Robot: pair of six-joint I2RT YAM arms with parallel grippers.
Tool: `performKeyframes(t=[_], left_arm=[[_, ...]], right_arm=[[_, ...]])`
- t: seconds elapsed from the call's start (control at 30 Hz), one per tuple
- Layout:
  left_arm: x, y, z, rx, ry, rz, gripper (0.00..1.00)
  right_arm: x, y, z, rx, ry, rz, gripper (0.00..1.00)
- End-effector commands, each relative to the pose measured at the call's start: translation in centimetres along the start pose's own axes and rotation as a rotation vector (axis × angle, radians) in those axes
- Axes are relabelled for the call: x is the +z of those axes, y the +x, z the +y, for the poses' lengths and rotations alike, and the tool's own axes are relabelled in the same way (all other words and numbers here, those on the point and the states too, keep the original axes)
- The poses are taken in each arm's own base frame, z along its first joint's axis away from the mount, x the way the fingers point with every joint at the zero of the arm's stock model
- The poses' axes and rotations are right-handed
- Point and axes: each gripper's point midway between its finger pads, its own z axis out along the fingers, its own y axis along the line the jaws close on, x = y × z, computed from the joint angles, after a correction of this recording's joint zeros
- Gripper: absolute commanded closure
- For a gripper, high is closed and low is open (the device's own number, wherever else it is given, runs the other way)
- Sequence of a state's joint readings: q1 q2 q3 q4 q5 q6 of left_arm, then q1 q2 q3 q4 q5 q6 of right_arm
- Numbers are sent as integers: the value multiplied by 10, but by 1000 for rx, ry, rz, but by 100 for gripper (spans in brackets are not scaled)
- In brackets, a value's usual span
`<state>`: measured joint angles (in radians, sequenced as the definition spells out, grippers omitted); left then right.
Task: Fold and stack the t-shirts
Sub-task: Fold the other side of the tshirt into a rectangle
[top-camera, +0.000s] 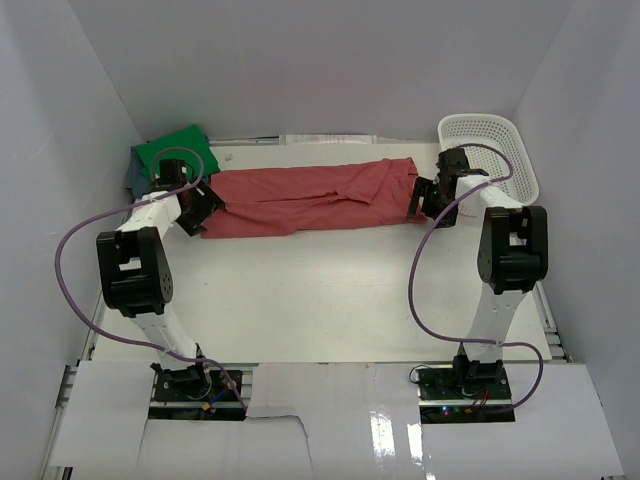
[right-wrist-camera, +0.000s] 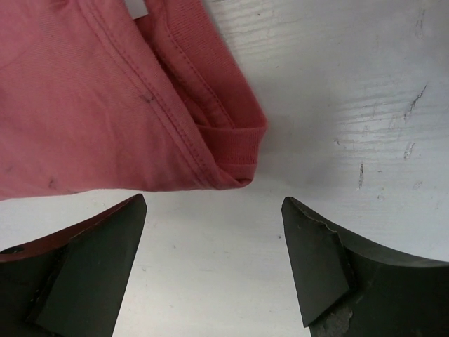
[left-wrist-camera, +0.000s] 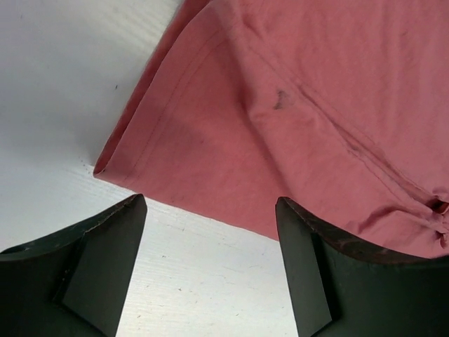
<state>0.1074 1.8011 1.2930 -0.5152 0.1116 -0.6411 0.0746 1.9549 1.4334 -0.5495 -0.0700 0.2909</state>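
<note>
The brick-red t-shirt (top-camera: 310,198) lies folded into a long band across the back of the table. My left gripper (top-camera: 200,208) is open and empty at its left end; the hem corner (left-wrist-camera: 116,158) lies just beyond the fingers (left-wrist-camera: 105,260). My right gripper (top-camera: 428,200) is open and empty at the shirt's right end; the collar edge (right-wrist-camera: 231,140) lies just ahead of the fingers (right-wrist-camera: 316,267). The green t-shirt (top-camera: 175,152) lies folded at the back left on top of the blue-grey t-shirt (top-camera: 132,178), of which only an edge shows.
A white lattice basket (top-camera: 492,150) stands at the back right, close behind my right arm. White walls close in the table on the left, back and right. Purple cables (top-camera: 75,250) loop beside both arms.
</note>
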Motion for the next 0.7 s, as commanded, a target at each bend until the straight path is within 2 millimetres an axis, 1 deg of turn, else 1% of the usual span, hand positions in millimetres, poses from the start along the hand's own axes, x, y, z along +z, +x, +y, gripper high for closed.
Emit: performKeyframes(t=[0.0, 0.1, 0.2, 0.27, 0.33, 0.4, 0.47, 0.5, 0.6, 0.63, 0.67], left_arm=[[1, 4, 3, -24, -13, -4, 15], [1, 9, 7, -30, -24, 1, 16], [0, 9, 9, -24, -29, -1, 16], [-1, 10, 10, -22, -29, -1, 16], [-2, 12, 12, -21, -34, 1, 16], [-2, 14, 14, -19, -38, 2, 16], [-2, 16, 17, -18, -47, 3, 16], [-2, 18, 18, -16, -47, 6, 16], [-2, 21, 21, -15, -54, 9, 16], [-1, 23, 22, -16, -57, 14, 16], [-1, 23, 23, -14, -61, 14, 16]], right_arm=[[7, -12, -4, 27, 11, -35, 16], [13, -16, -4, 43, 2, -36, 16], [19, -20, -1, 50, -16, -40, 21], [23, -23, 0, 54, -26, -44, 22], [24, -29, 3, 55, -38, -59, 22], [28, -30, 3, 56, -42, -53, 24], [31, -35, 6, 58, -53, -56, 31], [32, -35, 7, 57, -56, -56, 38], [32, -41, 10, 55, -71, -72, 48], [32, -41, 10, 55, -71, -72, 64], [32, -43, 11, 54, -75, -76, 75]])
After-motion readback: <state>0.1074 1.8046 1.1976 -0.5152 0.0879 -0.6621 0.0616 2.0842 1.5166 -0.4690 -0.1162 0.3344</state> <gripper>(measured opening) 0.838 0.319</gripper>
